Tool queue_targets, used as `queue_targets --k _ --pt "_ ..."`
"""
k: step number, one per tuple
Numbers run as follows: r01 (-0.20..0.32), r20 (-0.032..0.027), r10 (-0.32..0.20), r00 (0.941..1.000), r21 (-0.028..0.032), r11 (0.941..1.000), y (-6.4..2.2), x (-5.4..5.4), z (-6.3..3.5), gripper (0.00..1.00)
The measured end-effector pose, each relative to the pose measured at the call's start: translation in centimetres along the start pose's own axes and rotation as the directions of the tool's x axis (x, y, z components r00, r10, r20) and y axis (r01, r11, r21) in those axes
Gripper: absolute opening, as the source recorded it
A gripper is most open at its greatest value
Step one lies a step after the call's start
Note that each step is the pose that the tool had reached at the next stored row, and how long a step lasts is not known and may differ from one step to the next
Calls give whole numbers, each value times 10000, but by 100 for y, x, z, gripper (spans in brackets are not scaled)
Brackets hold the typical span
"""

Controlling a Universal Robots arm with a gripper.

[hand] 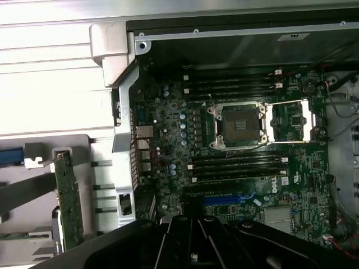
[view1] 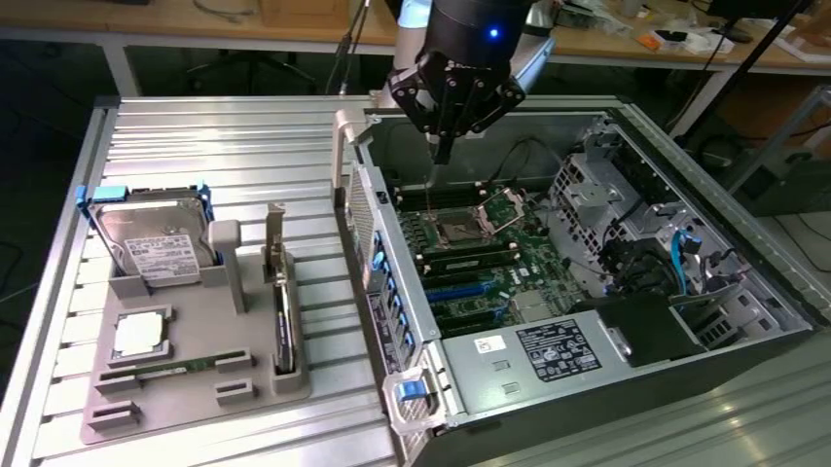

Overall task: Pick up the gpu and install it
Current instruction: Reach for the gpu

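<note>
1. Ribbed metal desk [view1: 195, 146] carries an open computer case [view1: 370, 209] on the exterior view's right and a grey parts tray [view1: 182, 401] on its left.
2. The case lies on its side. Its green motherboard [view1: 500, 263] is exposed, with the processor socket [view1: 464, 232] unlatched.
3. Pincer [view1: 442, 146] hangs above the far end of the case, over the motherboard. Fingers drawn in narrow to a point, nothing between them. It is well apart from the tray.
4. Hard drive [view1: 154, 243] with blue rails leans in the tray's far slot.
5. The gpu [view1: 283, 321] stands on edge in a tray slot on the side nearest the case, silver bracket at its far end. Untouched.
6. A processor chip [view1: 139, 334] lies flat in the tray. A slim green memory stick [view1: 175, 370] sits just nearer.
</note>
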State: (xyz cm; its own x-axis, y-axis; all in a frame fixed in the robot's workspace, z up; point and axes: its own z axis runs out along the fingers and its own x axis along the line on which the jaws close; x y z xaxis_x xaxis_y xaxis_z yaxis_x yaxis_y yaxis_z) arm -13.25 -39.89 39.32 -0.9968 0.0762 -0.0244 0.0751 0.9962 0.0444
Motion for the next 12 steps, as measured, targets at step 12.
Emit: queue_targets --k 12 --pt "0 0 0 10000 -1 10000 -5 62 0 11"
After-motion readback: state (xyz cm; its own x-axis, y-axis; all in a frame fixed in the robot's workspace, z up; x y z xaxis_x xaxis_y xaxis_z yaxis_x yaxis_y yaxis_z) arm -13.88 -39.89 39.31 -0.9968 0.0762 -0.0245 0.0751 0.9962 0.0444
